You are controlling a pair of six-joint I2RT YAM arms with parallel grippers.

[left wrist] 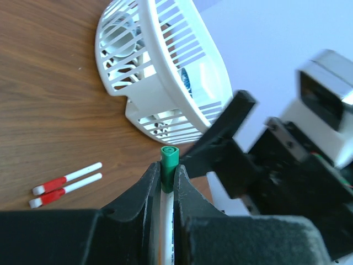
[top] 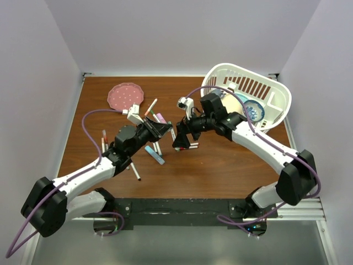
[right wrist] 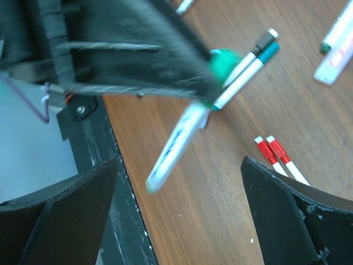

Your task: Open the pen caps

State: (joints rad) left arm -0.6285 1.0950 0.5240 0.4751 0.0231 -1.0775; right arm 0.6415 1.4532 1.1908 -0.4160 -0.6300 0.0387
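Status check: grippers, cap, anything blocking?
Left gripper shut on white marker, raised. Right gripper open, facing it. Green cap on. Nothing seen between.

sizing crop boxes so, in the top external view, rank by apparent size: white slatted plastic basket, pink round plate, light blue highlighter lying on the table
1. white slatted plastic basket, clearly largest
2. pink round plate
3. light blue highlighter, smallest
Gaps are wide; camera nearness does not change this.
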